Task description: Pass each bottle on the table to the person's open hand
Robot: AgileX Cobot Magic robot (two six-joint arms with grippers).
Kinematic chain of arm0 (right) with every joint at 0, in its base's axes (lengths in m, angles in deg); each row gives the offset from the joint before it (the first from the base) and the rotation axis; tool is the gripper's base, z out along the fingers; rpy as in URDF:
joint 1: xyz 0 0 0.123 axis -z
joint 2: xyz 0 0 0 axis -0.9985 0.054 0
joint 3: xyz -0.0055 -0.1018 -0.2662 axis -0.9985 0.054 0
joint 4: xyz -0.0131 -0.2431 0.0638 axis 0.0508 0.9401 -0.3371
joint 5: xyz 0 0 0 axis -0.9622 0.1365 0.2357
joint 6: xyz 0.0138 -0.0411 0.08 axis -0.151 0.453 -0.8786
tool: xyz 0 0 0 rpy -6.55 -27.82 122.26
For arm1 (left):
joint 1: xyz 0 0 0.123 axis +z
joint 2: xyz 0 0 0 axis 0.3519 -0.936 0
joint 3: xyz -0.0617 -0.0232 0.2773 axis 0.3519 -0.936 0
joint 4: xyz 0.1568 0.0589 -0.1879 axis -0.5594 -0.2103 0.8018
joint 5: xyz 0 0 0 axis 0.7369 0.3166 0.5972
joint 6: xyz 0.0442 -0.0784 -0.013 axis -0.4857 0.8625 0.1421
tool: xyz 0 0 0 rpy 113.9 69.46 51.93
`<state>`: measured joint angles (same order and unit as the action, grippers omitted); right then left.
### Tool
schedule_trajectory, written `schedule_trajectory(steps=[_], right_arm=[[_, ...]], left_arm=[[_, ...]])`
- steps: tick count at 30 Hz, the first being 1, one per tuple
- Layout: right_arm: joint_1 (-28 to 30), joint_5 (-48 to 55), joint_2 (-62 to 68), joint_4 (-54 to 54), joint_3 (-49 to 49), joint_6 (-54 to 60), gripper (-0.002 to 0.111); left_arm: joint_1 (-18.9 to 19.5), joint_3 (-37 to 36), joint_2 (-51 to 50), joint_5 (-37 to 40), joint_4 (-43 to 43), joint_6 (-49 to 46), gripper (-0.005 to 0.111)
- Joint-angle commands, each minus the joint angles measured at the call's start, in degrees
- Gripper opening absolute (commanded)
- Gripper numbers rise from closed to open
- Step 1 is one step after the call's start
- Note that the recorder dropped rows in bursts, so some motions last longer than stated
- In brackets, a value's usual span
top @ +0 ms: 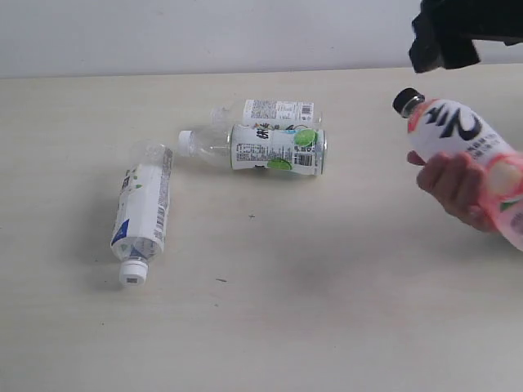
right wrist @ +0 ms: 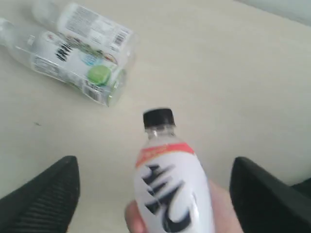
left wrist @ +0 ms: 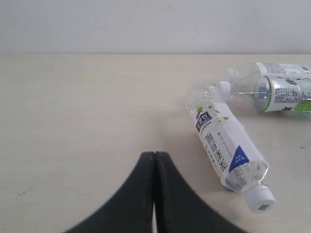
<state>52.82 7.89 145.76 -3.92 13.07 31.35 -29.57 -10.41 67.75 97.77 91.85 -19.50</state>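
Note:
The pink bottle (top: 458, 135) with a black cap rests in the person's hand (top: 458, 186) at the right, off the table (top: 310, 302). My right gripper (top: 445, 37) hangs open just above it; in the right wrist view the pink bottle (right wrist: 170, 189) stands between the spread fingers, touching neither. Three white-labelled bottles lie on the table: one at the left (top: 143, 212), one with green marks in the middle (top: 261, 147), and one behind it (top: 274, 110). My left gripper (left wrist: 154, 154) is shut and empty, short of the nearest bottle (left wrist: 226, 145).
A pale wall (top: 204, 33) runs along the table's far edge. Bare beige tabletop with a few dark specks (top: 221, 280) lies in front of the bottles. The left arm is out of the exterior view.

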Motion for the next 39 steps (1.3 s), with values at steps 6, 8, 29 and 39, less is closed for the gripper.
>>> schedule_trajectory(steps=[6, 8, 29, 39], right_arm=[[0.13, -14.14, -31.34, -7.25, 21.03, 2.20, 0.000], [0.13, -18.16, -38.13, -7.36, 25.12, 2.06, 0.000], [0.13, -29.74, -59.09, -9.69, 35.14, 1.11, 0.000], [0.13, -29.63, -59.09, -7.59, 35.54, 3.05, 0.000]], left_arm=[[-0.31, -0.14, -0.18, -0.65, 0.08, 0.01, 0.000], [-0.31, -0.14, -0.18, -0.65, 0.08, 0.01, 0.000], [-0.31, -0.14, -0.18, -0.65, 0.08, 0.01, 0.000], [-0.31, -0.14, -0.18, -0.65, 0.08, 0.01, 0.000]])
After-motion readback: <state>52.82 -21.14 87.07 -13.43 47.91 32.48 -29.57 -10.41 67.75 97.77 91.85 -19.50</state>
